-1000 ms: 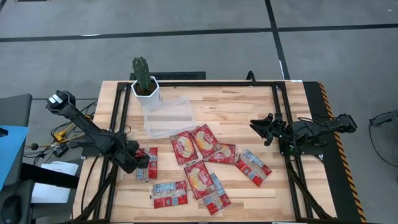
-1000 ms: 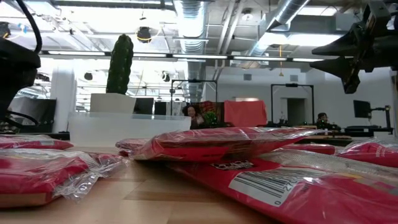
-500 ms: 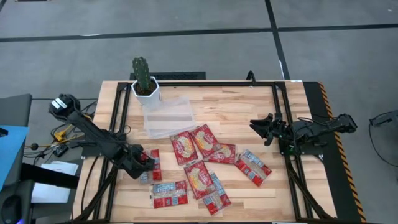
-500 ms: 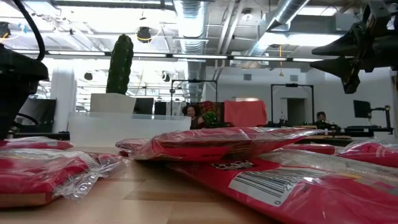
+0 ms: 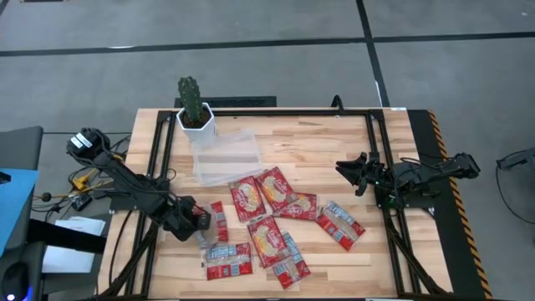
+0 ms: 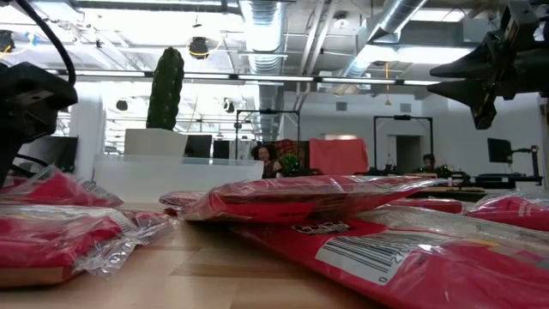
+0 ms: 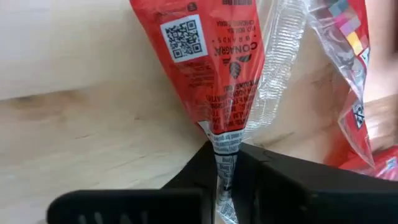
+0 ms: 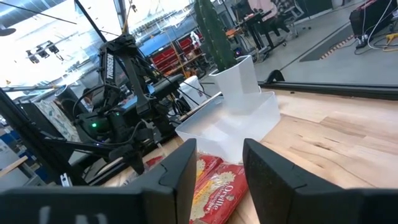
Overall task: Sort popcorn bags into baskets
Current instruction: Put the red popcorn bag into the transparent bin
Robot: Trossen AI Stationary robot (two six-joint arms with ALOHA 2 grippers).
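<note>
A glossy red popcorn bag (image 7: 211,68) is pinched by its crimped end in the left hand (image 5: 201,219), its long axis running away from the fingers, at about 8 o'clock on the wooden table (image 5: 318,146). Other crinkly flat bags (image 5: 276,217) are scattered at the centre. The clear plastic basket (image 5: 224,156) lies at 11 o'clock beside a potted cactus (image 5: 193,104). The right hand (image 5: 353,173) is held apart at 3 o'clock.

A green cactus (image 5: 190,95) stands upright in a white hexagonal pot (image 5: 196,122) at the far left corner of the wooden worktop (image 5: 309,142). A black metal frame (image 5: 374,142) runs along the worktop's edges. Grey floor (image 5: 251,50) with dark lines surrounds it. Beyond the worktop, a seated person (image 6: 268,160) shows in the room.
</note>
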